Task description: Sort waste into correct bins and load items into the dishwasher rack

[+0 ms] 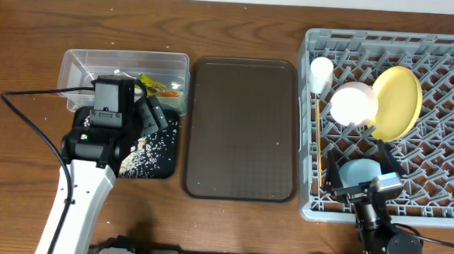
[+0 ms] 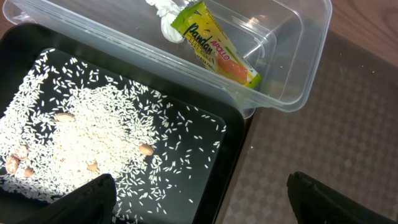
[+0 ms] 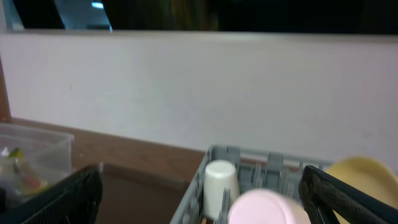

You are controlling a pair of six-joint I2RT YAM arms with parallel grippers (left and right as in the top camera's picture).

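Note:
The green-yellow-orange wrapper and a white paper wad lie in the clear tub. Rice grains with a few brown bits cover the black tray. My left gripper is open and empty above the black tray's right edge. The grey rack holds a yellow plate, a white cup, a pale pink round dish, chopsticks and a light blue bowl. My right gripper is open and empty above that bowl.
The dark brown serving tray lies between the black tray and the rack. The clear tub stands behind the black tray. Bare wooden table surrounds them. A cable runs along the left side.

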